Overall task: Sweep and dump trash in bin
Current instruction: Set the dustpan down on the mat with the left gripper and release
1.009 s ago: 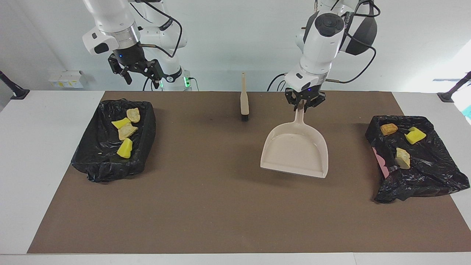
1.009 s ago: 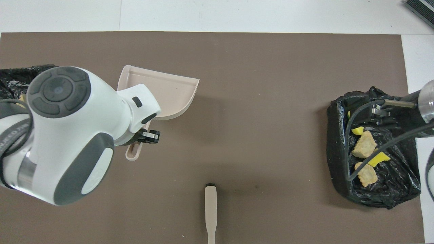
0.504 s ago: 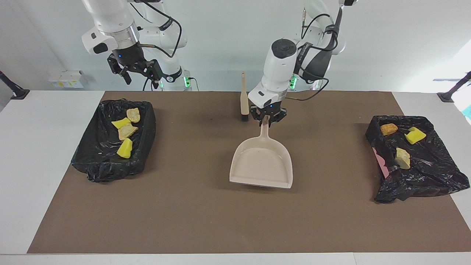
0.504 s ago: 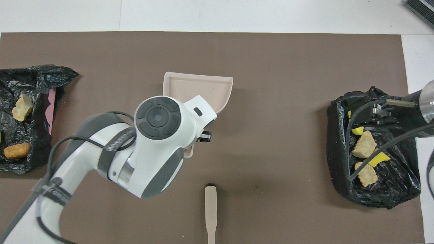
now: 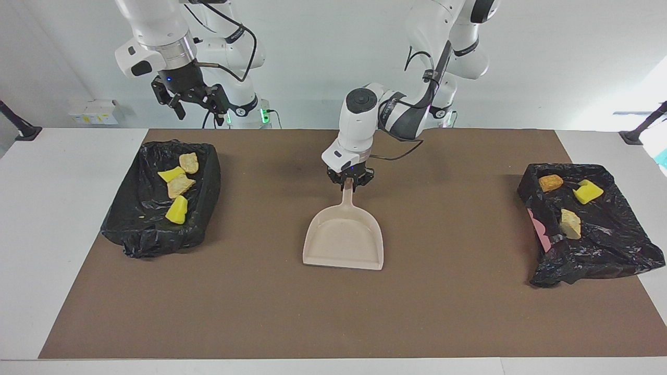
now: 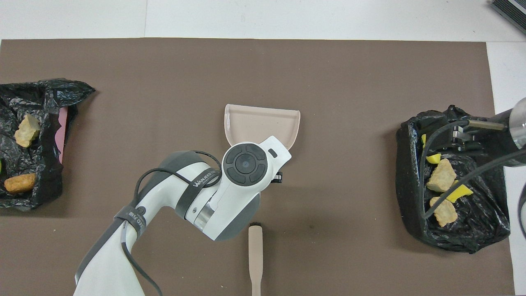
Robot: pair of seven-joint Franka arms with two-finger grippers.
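While the brush (image 6: 255, 255) lies low in the middle of the overhead view, closest to the robots, its handle points back at them and its dark bristles point up the frame. Just past it, the left gripper (image 5: 348, 180) sits right at the tip of the dustpan (image 5: 344, 239) handle, in the middle of the facing view, and I cannot tell if it is gripping the handle or has let go. That beige dustpan lies flat on the brown mat (image 5: 312, 312). Its long side runs up and down the frame, with the handle toward the robots and the wide open mouth away from them. No trash is in it. All the trash is well apart from this gripper, off at both ends of the mat. At the left side of the facing view, the four-lump bin (image 5: 156, 239) holds two yellow lumps (image 5: 177, 210) and two beige ones (image 5: 180, 185). The right gripper (image 5: 190, 101) hangs in the air over that bin's top edge, wide open and holding nothing. At the right side, the three-lump bin (image 5: 599, 250) holds an orange-brown lump (image 5: 550, 182), a yellow one (image 5: 588, 191) and a beige one (image 5: 570, 224).
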